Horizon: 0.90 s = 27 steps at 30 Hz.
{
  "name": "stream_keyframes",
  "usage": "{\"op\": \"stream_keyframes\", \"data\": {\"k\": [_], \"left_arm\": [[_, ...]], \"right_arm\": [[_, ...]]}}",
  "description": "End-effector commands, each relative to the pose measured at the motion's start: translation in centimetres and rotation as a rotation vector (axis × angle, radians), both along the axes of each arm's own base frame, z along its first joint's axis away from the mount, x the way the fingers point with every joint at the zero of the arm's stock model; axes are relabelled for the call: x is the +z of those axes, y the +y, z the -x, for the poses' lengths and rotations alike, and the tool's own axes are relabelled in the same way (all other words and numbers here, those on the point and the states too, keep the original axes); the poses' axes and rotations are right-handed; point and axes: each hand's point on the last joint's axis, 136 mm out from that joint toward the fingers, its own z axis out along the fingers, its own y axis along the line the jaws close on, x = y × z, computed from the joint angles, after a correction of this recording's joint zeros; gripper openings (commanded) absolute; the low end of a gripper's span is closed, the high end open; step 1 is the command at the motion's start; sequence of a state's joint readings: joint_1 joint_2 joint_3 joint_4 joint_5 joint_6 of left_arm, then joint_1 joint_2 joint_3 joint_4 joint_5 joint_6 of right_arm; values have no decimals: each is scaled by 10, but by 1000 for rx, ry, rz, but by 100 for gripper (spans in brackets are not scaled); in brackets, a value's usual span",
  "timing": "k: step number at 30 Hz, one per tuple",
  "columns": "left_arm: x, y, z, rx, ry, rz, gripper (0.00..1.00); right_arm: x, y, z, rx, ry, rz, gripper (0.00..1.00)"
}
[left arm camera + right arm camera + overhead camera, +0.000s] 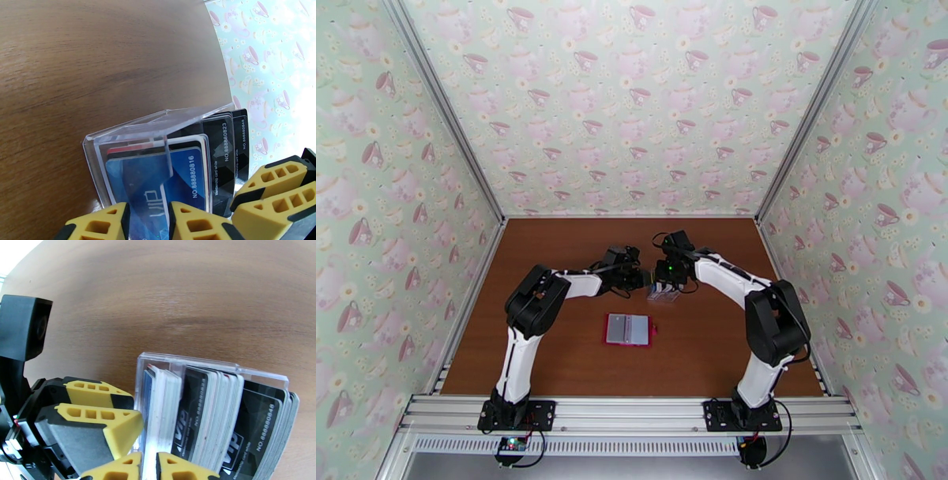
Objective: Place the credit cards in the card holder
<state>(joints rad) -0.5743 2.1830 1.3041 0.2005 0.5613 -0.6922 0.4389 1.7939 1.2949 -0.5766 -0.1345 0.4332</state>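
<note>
Two pairs of yellow fingers meet at the clear rack (130, 132) in the middle of the table (545, 347). The left gripper (148, 221) is partly closed, its fingers apart at the rack's end with a blue card just in front of them. The right gripper (149, 467) leaves a slim gap astride the top edge of some white cards (whether it pinches them I cannot tell). The credit cards (205, 413) stand upright in the rack, blue, white and black, packed in rows. The card holder (628, 330) lies open on the table, red-edged and pale grey inside, apart from the rack.
</note>
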Motion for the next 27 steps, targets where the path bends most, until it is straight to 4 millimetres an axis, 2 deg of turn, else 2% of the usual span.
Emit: {"op": "stream_keyframes", "data": {"k": [1,4,10,16,22,27], "left_arm": [[-72,36,30,47,200,-179,30],[-73,36,31,46,205,-177,30],[-73,37,31,49,204,-179,30],[-75,36,31,50,207,-178,30],[-74,36,31,47,205,-174,30],[-74,36,31,47,205,-175,30]], "right_arm": [[2,-3,3,-13,-9,48,22],[2,-7,3,-11,-23,138,23],[-3,-12,0,-20,-18,188,30],[2,-16,-3,-21,-34,219,34],[25,-30,-5,-41,-95,265,41],[30,-44,-8,-57,-104,309,44]]}}
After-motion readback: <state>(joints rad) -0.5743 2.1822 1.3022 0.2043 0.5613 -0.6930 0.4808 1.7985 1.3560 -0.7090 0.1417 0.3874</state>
